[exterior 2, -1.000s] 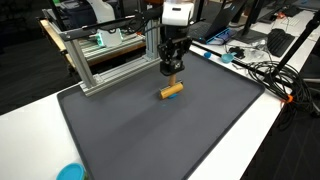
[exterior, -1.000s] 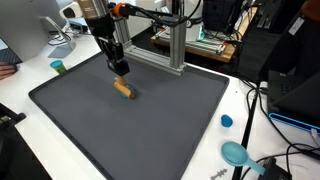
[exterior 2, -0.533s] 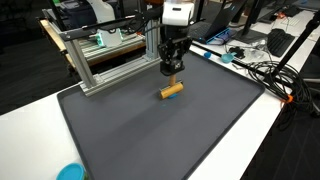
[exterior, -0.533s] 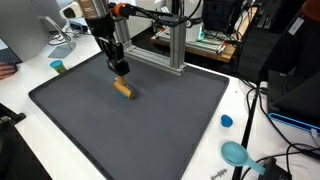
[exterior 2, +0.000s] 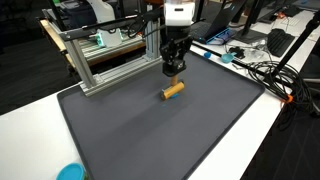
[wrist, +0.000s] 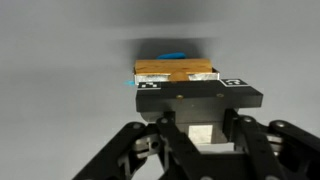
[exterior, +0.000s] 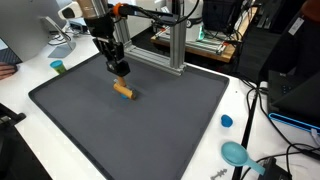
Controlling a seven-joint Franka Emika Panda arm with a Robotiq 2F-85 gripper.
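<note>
Front edge: teal scoop (exterior: pixel 236 153) and blue cap (exterior: pixel 226 121) on the white table, well apart from the arm.
Surface: dark mat (exterior: pixel 150 125).
Object: orange cylinder (exterior: pixel 124 91) held in the gripper above the mat, towards its far half.
Claw: gripper (exterior: pixel 120 70) holds the cylinder, fingers closed on it.
Behind: aluminium frame (exterior: pixel 176 45).

Open mat (exterior: pixel 150 120) surrounds the claw (exterior: pixel 120 70); aluminium frame (exterior: pixel 178 45) stands nearby.
</note>
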